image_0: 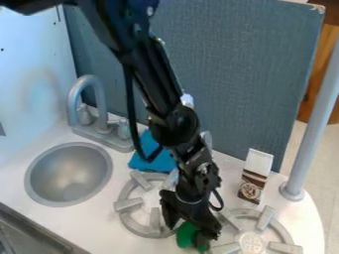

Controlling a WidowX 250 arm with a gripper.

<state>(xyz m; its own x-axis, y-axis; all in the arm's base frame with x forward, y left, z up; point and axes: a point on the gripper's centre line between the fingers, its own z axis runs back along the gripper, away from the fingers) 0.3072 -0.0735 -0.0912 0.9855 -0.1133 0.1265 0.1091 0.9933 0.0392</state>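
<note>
The black gripper point(191, 223) hangs low at the front of the counter, between the two grey burner rings. A green object point(188, 235) is right at its lower end, partly covered by it; whether the object is held or only touched cannot be made out. Behind the arm, a folded blue cloth point(152, 158) lies on the counter near the faucet. To the gripper's right, a brown and white package point(255, 176) stands upright behind the right burner.
The left burner point(129, 204) is just left of the gripper, and the right burner point(285, 229) is at the lower right. A round metal sink point(69, 173) with a grey faucet point(99, 101) is at the left. A grey pole point(313, 121) rises at the right edge, beside a tall blue-grey panel point(238, 64).
</note>
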